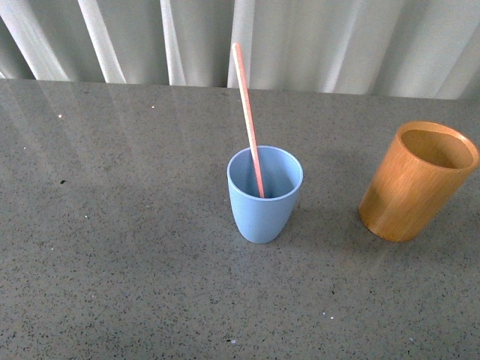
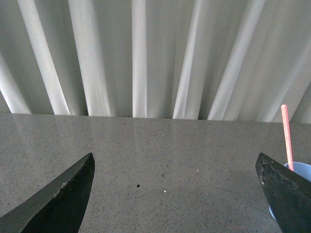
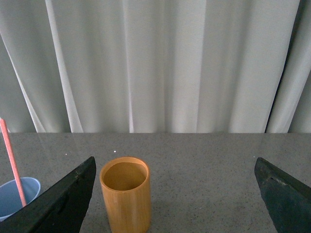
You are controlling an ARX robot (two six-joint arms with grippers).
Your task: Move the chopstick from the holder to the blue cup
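Note:
The pink-salmon chopstick [image 1: 248, 120] stands in the light-blue cup [image 1: 265, 195] at the table's middle, leaning toward the back left. The orange-brown wooden holder [image 1: 417, 181] stands upright to the cup's right, and its inside shows nothing. Neither gripper shows in the front view. My left gripper [image 2: 175, 189] is open over bare table, with the cup [image 2: 300, 171] and chopstick [image 2: 287, 137] at the picture's edge beside one finger. My right gripper [image 3: 175, 191] is open and empty, with the holder [image 3: 125, 200] ahead between its fingers, nearer one finger. The cup [image 3: 17, 193] and chopstick [image 3: 12, 165] show beside it.
The grey speckled tabletop [image 1: 112, 225] runs back to a white pleated curtain [image 1: 337, 37] along its far edge. Small specks lie on the surface.

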